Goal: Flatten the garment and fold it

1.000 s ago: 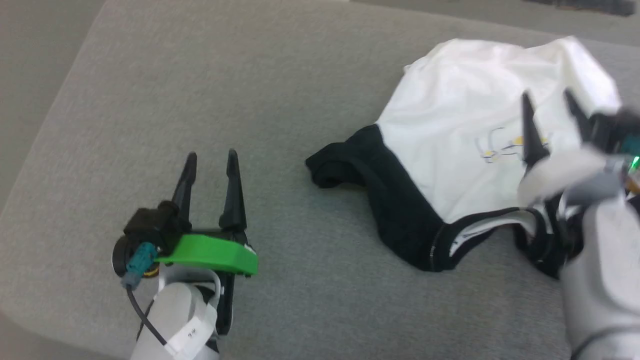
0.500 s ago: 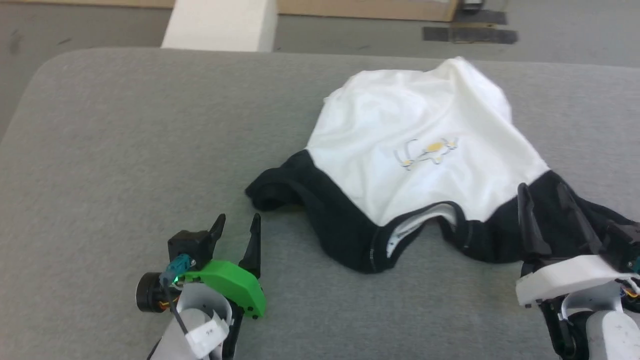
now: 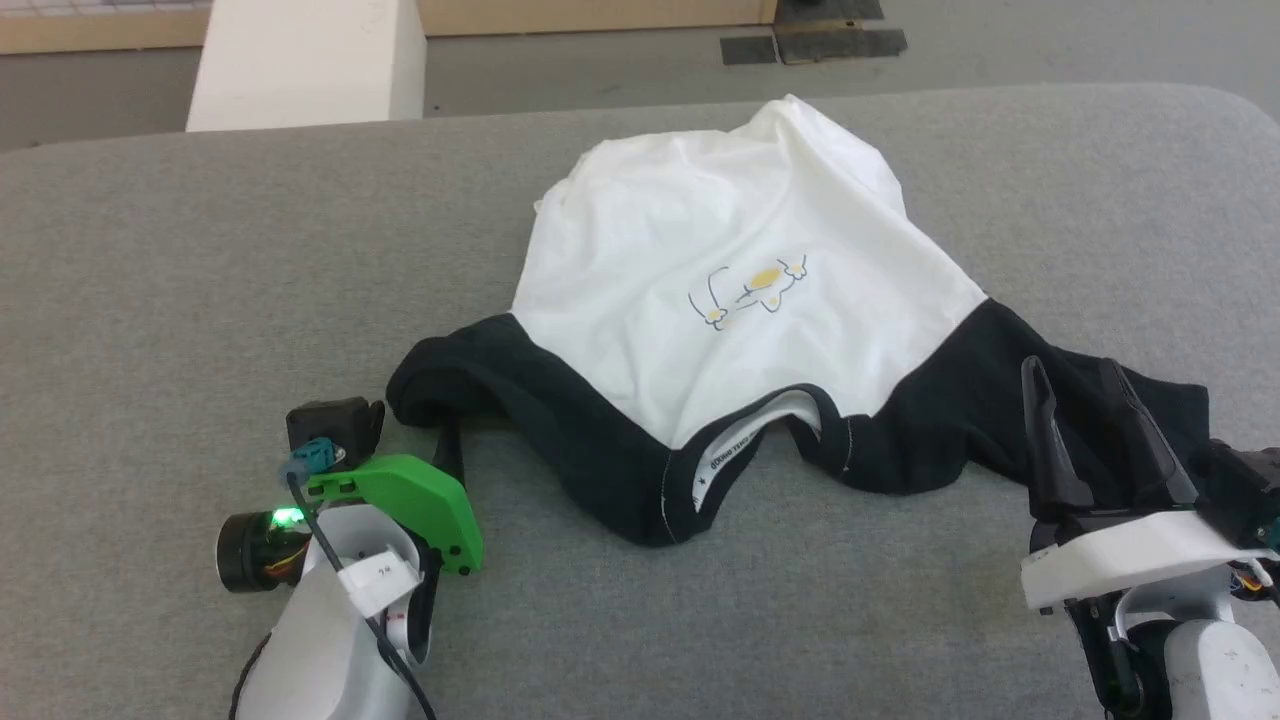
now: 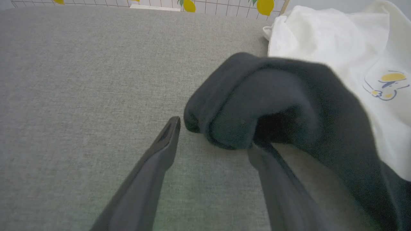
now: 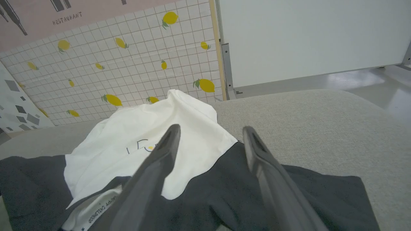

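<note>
Two robot hands reach toward a T-shirt lying on a grey fabric-covered bench [image 3: 150,260]. The garment [image 3: 720,220] sits near the middle of the bench, toward its far edge. Its white body is rumpled and bunched at the far end. Its black collar [image 3: 815,400] faces the robot.

A small yellow chest graphic [image 3: 750,288] shows on the white front. Printed neck tape [image 5: 96,210] lines the inside of the collar.

The left black sleeve [image 3: 440,385] is bunched into a thick roll. The right black sleeve [image 3: 960,400] lies flatter, spread out toward the robot's right.

The left hand [image 4: 214,133], with a green mount behind it, is at the rolled left sleeve. Its fingers are spread wide. One tip rests over bare bench just beside the roll. The other tip disappears under the sleeve's fold. Nothing is pinched.

The right hand [image 3: 1070,365], with a white mount behind it, is over the right sleeve, fingers also spread wide and gripping nothing. Its tips do not touch the cloth.

Beyond the bench are a white block [image 3: 300,60] and a tiled wall with yellow lemons [image 5: 128,64].
</note>
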You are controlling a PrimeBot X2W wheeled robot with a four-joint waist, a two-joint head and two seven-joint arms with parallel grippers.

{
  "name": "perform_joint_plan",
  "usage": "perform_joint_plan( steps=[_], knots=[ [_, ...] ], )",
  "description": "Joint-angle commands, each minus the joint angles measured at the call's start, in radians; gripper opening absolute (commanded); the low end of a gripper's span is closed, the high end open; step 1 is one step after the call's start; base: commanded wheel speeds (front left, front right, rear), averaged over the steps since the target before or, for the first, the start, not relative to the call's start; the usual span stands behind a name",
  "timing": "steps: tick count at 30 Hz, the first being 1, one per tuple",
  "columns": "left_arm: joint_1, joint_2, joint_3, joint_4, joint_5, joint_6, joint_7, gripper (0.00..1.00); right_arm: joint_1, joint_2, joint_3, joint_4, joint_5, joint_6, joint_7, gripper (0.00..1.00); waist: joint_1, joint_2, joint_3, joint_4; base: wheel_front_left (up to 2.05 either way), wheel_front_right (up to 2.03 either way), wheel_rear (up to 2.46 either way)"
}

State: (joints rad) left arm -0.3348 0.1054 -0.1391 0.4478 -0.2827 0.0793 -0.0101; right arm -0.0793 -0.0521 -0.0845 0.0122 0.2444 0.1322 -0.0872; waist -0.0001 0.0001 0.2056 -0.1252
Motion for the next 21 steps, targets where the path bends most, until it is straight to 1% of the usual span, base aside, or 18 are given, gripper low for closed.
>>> perform_joint_plan(
  steps=[1, 2, 3, 5, 6, 10, 13, 15, 18, 21],
  knots=[
    [-0.014, 0.011, 0.003, 0.004, -0.005, 0.004, 0.008, 0.94, 0.008, 0.002, 0.004, 0.001, 0.010, -0.002, -0.007, 1.00, 0.0001, -0.0001, 0.013, -0.012, 0.00, 0.00, 0.00],
    [-0.015, 0.012, 0.004, 0.000, -0.010, 0.001, 0.007, 0.49, 0.007, 0.002, 0.005, 0.003, 0.012, -0.002, -0.008, 1.00, 0.0001, -0.0001, 0.015, -0.012, 0.00, 0.00, 0.00],
    [-0.017, 0.011, 0.009, -0.007, -0.019, -0.005, -0.002, 0.00, 0.006, 0.002, 0.006, 0.004, 0.013, -0.002, -0.010, 1.00, 0.0001, -0.0001, 0.017, -0.012, 0.00, 0.00, 0.00],
    [-0.020, 0.012, 0.013, -0.019, -0.030, -0.016, -0.021, 0.00, 0.006, 0.002, 0.004, 0.009, 0.016, -0.002, -0.013, 1.00, 0.0001, -0.0001, 0.018, -0.007, 0.00, 0.00, 0.00],
    [-0.022, 0.015, 0.014, -0.026, -0.025, -0.012, -0.037, 0.00, 0.006, 0.002, 0.002, 0.010, 0.015, -0.002, -0.014, 1.00, 0.0001, -0.0001, 0.018, -0.003, 0.00, 0.00, 0.00],
    [-0.026, 0.037, 0.036, -0.066, -0.001, 0.024, -0.123, 0.00, 0.003, 0.002, -0.002, 0.015, 0.012, -0.002, -0.011, 1.00, 0.0001, -0.0001, 0.010, 0.023, 0.00, 0.00, 0.00],
    [-0.023, 0.071, 0.065, -0.121, 0.023, 0.057, -0.187, 0.00, 0.001, 0.002, -0.002, 0.013, 0.009, -0.002, -0.010, 1.00, 0.0001, -0.0001, 0.000, 0.046, 0.00, 0.00, 0.00],
    [-0.014, 0.100, 0.084, -0.170, 0.041, 0.074, -0.211, 0.00, 0.001, 0.002, -0.001, 0.011, 0.006, -0.002, -0.007, 1.00, 0.0001, -0.0001, -0.007, 0.060, 0.00, 0.00, 0.00],
    [0.019, 0.142, 0.102, -0.227, 0.062, 0.087, -0.222, 0.00, 0.003, 0.002, 0.003, 0.010, 0.005, -0.002, -0.002, 1.00, 0.0001, -0.0001, -0.015, 0.074, 0.00, 0.00, 0.00],
    [0.077, 0.165, 0.124, -0.239, 0.053, 0.100, -0.181, 0.00, 0.008, 0.002, 0.008, 0.010, 0.006, -0.002, 0.005, 1.00, 0.0001, -0.0001, -0.021, 0.086, 0.00, 0.00, 0.00]
  ],
)
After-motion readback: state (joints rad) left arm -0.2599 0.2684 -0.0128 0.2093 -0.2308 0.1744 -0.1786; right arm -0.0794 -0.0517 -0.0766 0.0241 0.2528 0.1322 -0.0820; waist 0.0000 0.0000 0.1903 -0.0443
